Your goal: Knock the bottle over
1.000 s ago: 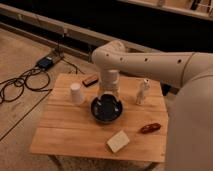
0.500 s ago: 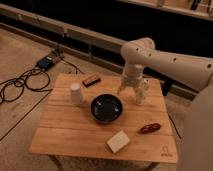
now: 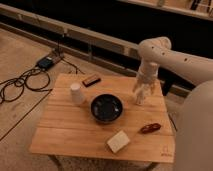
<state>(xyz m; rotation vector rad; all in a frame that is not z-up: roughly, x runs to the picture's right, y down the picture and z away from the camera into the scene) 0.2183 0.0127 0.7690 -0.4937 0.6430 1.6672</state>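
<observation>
The small white bottle [image 3: 139,98] stands on the right part of the wooden table [image 3: 70,130], to the right of the black bowl [image 3: 106,108]. It is largely covered by my gripper [image 3: 142,91], so I cannot tell whether it is upright or tilted. The gripper points down from the white arm [image 3: 165,52], which comes in from the right. It is right at the bottle, in front of its upper part.
A white paper cup [image 3: 76,93] stands left of the bowl. A dark brown bar [image 3: 91,80] lies at the back, a cream block [image 3: 118,141] at the front, and a reddish-brown object [image 3: 150,128] at the front right. Cables and a power box [image 3: 47,62] lie on the floor at left.
The arm has swung from above the bowl to the right, and the gripper is now at the bottle, still well above the table. The other things on the table have not moved.
</observation>
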